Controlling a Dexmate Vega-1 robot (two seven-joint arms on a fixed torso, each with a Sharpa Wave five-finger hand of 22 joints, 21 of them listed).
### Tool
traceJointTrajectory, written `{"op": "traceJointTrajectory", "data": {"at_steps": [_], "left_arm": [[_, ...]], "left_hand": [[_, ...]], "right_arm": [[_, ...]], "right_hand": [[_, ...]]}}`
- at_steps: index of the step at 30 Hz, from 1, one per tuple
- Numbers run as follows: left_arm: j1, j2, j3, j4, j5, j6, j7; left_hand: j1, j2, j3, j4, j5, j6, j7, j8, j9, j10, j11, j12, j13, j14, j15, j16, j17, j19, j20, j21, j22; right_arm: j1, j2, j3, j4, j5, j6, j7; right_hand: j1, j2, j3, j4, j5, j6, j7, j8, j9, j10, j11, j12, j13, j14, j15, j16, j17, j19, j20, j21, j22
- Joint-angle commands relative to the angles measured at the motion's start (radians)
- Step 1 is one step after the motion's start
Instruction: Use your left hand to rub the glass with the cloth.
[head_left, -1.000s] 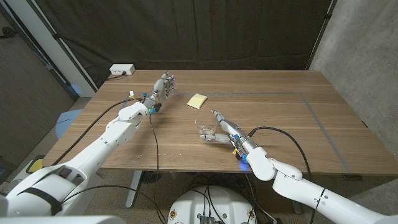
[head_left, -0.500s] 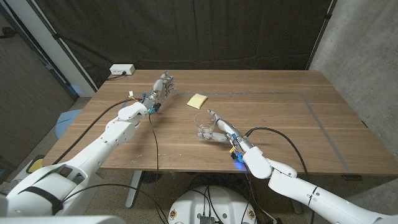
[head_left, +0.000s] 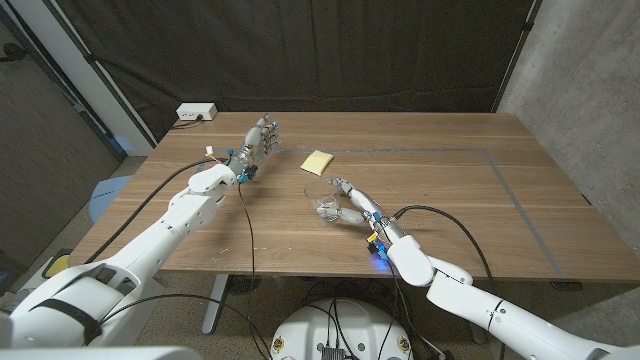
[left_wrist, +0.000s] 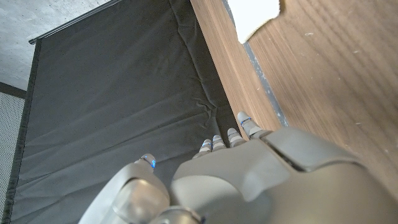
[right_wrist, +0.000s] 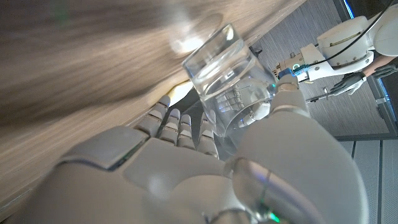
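Observation:
A clear drinking glass (head_left: 320, 197) is in the middle of the table, and my right hand (head_left: 349, 204) grips it, thumb on one side and fingers on the other. In the right wrist view the glass (right_wrist: 225, 61) sits tilted between that right hand's (right_wrist: 186, 168) fingers, off the wood. A small pale yellow cloth (head_left: 318, 162) lies flat on the table just beyond the glass. My left hand (head_left: 262, 136) is held up over the far left of the table, left of the cloth, fingers apart and holding nothing. The left wrist view shows the cloth (left_wrist: 255, 15) ahead of the left hand (left_wrist: 249, 180).
A white power strip (head_left: 196, 112) lies at the table's far left corner. A thin taped line (head_left: 500, 170) runs across the right half of the table. Black curtains hang behind the table. My left arm (right_wrist: 339, 40) shows beyond the glass in the right wrist view.
My right hand has closed around the glass and raised it slightly, shifting it toward the cloth. The left hand has stayed where it was.

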Motion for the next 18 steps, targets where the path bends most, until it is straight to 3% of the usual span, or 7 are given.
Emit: {"op": "traceJointTrajectory", "data": {"at_steps": [1, 4, 6, 8, 10, 11, 18], "left_arm": [[-0.004, -0.001, -0.003, 0.007, -0.002, -0.006, -0.005], [-0.004, -0.002, -0.004, 0.008, -0.002, -0.007, -0.005], [-0.004, -0.001, -0.004, 0.007, -0.001, -0.005, -0.005], [-0.004, 0.000, -0.004, 0.005, -0.001, -0.004, -0.004], [-0.004, 0.000, -0.005, 0.005, -0.001, -0.004, -0.002], [-0.005, 0.000, -0.005, 0.005, -0.001, -0.004, -0.003], [-0.009, 0.000, -0.003, 0.004, 0.001, 0.000, -0.002]], "left_hand": [[0.003, 0.085, -0.005, -0.002, 0.006, -0.221, -0.003, -0.002, 0.005, -0.189, -0.002, 0.001, 0.003, -0.216, -0.019, 0.003, 0.003, -0.143, -0.043, -0.001, 0.005], [0.003, 0.083, -0.007, -0.003, 0.006, -0.221, -0.002, -0.002, 0.005, -0.189, -0.003, 0.001, 0.003, -0.217, -0.019, 0.003, 0.003, -0.143, -0.044, -0.002, 0.005], [0.003, 0.083, -0.008, -0.003, 0.006, -0.221, -0.003, -0.002, 0.005, -0.189, -0.003, 0.001, 0.003, -0.216, -0.019, 0.003, 0.003, -0.143, -0.044, -0.002, 0.005], [0.003, 0.082, -0.008, -0.003, 0.006, -0.222, -0.003, -0.002, 0.005, -0.190, -0.002, 0.001, 0.003, -0.217, -0.019, 0.003, 0.003, -0.143, -0.044, -0.003, 0.005], [0.004, 0.081, -0.009, -0.003, 0.006, -0.222, -0.002, -0.002, 0.005, -0.189, -0.002, 0.001, 0.003, -0.217, -0.019, 0.003, 0.003, -0.143, -0.043, -0.003, 0.005], [0.004, 0.081, -0.010, -0.003, 0.006, -0.222, -0.003, -0.002, 0.005, -0.189, -0.002, 0.001, 0.003, -0.217, -0.019, 0.003, 0.003, -0.143, -0.043, -0.003, 0.005], [0.004, 0.080, -0.012, -0.004, 0.007, -0.222, -0.002, -0.002, 0.005, -0.189, -0.002, 0.001, 0.003, -0.216, -0.018, 0.003, 0.003, -0.141, -0.041, -0.005, 0.005]], "right_arm": [[0.000, 0.026, 0.007, 0.028, 0.013, 0.029, -0.021], [0.000, 0.032, 0.010, 0.035, 0.026, 0.035, -0.019], [0.002, 0.031, 0.010, 0.034, 0.037, 0.028, -0.003], [0.009, 0.024, 0.006, 0.030, 0.047, 0.019, 0.028], [0.013, 0.016, 0.002, 0.015, 0.039, -0.008, 0.048], [0.015, 0.014, 0.001, 0.011, 0.040, -0.016, 0.056], [0.017, -0.004, 0.001, -0.013, 0.031, -0.063, 0.085]], "right_hand": [[0.016, 0.019, 0.022, 0.003, -0.011, 0.267, -0.175, 0.019, 0.002, 0.052, -0.048, 0.017, -0.002, 0.037, -0.013, 0.013, 0.001, 0.025, 0.009, 0.012, 0.003], [0.035, 0.020, 0.032, -0.004, -0.019, 0.271, -0.170, 0.007, 0.003, 0.111, -0.045, 0.033, -0.004, 0.095, -0.038, 0.026, 0.000, 0.073, 0.017, 0.027, 0.003], [0.043, 0.021, 0.037, -0.005, -0.025, 0.278, -0.150, 0.002, 0.005, 0.154, -0.040, 0.045, -0.004, 0.149, -0.060, 0.038, 0.001, 0.104, 0.022, 0.037, 0.003], [0.039, 0.007, 0.037, 0.003, -0.037, 0.042, -0.106, -0.112, 0.007, 0.159, -0.041, 0.028, -0.003, 0.177, -0.057, 0.023, 0.003, 0.114, 0.030, 0.034, 0.004], [0.007, -0.022, 0.017, 0.014, -0.040, -0.071, -0.060, -0.170, 0.008, 0.126, -0.012, 0.005, -0.001, 0.147, -0.041, 0.005, 0.004, 0.097, 0.038, 0.022, 0.004], [-0.011, -0.037, 0.005, 0.020, -0.036, -0.099, -0.047, -0.183, 0.009, 0.096, -0.005, -0.009, 0.000, 0.135, -0.037, 0.001, 0.005, 0.083, 0.038, 0.015, 0.005], [-0.044, -0.073, -0.023, 0.028, -0.009, -0.216, -0.011, -0.213, 0.014, -0.023, 0.028, -0.060, 0.004, 0.040, -0.001, -0.012, 0.007, 0.022, 0.030, -0.011, 0.007]]}}
